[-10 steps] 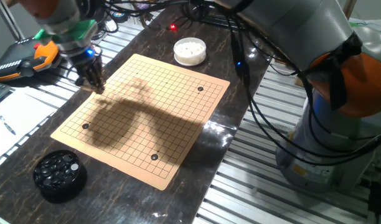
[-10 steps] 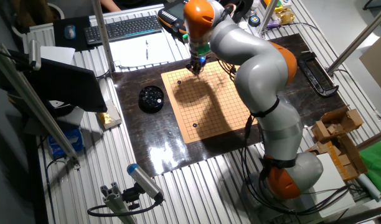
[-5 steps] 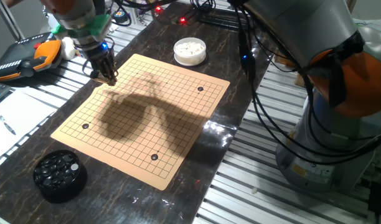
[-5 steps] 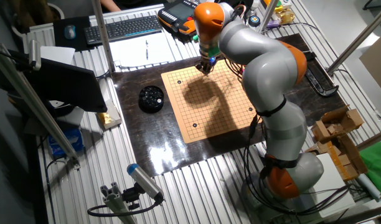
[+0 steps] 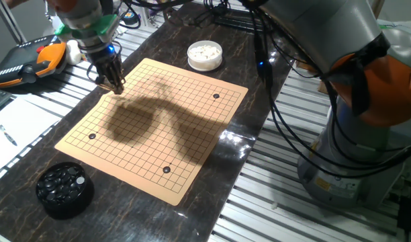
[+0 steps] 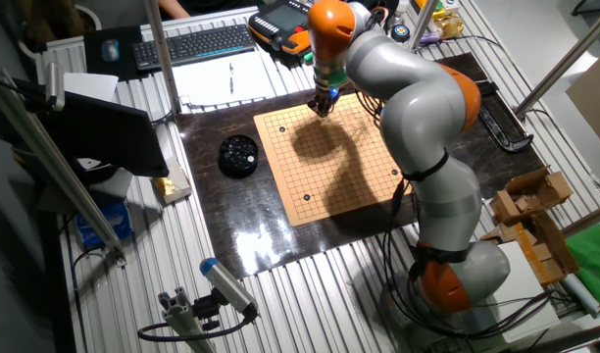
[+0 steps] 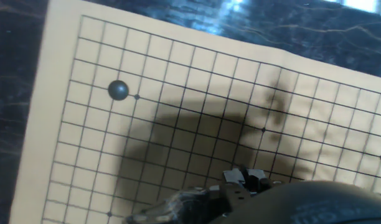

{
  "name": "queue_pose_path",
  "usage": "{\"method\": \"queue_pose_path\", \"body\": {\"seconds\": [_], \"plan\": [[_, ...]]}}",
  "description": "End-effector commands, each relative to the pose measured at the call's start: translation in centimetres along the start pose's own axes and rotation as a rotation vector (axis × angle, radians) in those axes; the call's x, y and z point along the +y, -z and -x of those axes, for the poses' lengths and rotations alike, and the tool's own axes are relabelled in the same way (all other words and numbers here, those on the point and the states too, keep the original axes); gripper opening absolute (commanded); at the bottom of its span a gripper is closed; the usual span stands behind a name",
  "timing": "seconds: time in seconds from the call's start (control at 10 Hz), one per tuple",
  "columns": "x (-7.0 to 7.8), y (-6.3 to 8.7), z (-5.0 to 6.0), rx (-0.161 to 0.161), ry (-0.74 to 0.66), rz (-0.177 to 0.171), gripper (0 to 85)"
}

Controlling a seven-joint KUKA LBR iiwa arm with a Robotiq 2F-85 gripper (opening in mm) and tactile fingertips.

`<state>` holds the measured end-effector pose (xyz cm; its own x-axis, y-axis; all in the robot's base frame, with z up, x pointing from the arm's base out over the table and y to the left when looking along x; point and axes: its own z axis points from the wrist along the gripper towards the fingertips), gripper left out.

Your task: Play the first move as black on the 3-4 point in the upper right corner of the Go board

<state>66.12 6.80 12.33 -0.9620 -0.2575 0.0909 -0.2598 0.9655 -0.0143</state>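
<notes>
The tan Go board (image 5: pixel 172 144) lies on the dark table; it also shows in the other fixed view (image 6: pixel 329 162). My gripper (image 5: pixel 117 86) points down at the board's far-left corner, tips well above the grid, and appears in the other fixed view (image 6: pixel 323 108). Its fingers are pinched together on a small black stone, mostly hidden by the tips. The grid crossing under the tips is hidden. In the hand view another black stone (image 7: pixel 118 90) lies one line from a star point near a board corner. My fingers (image 7: pixel 197 202) are a dark blur at the bottom.
Black stones lie near three other corners (image 5: pixel 215 95) (image 5: pixel 92 136) (image 5: pixel 166 170). A black bowl of black stones (image 5: pixel 63 190) stands at the near left, and a white bowl of white stones (image 5: pixel 205 55) beyond the board. An orange device (image 5: pixel 41 59) and cables lie behind.
My gripper moved from the board's left edge towards the far-left corner over the first half second. Since then it has stayed there. The stones on the board have not moved.
</notes>
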Motion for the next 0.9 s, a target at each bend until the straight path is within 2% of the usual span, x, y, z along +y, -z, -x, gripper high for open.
{"method": "queue_pose_path", "body": {"seconds": [0.0,0.1,0.3,0.8], "plan": [[0.06,0.00,0.02,-0.001,0.007,0.008,0.7],[0.06,0.00,0.02,-0.002,0.011,0.030,0.7],[0.06,0.00,0.02,0.033,0.008,0.040,0.7],[0.06,0.00,0.02,0.021,-0.035,0.036,1.0]]}}
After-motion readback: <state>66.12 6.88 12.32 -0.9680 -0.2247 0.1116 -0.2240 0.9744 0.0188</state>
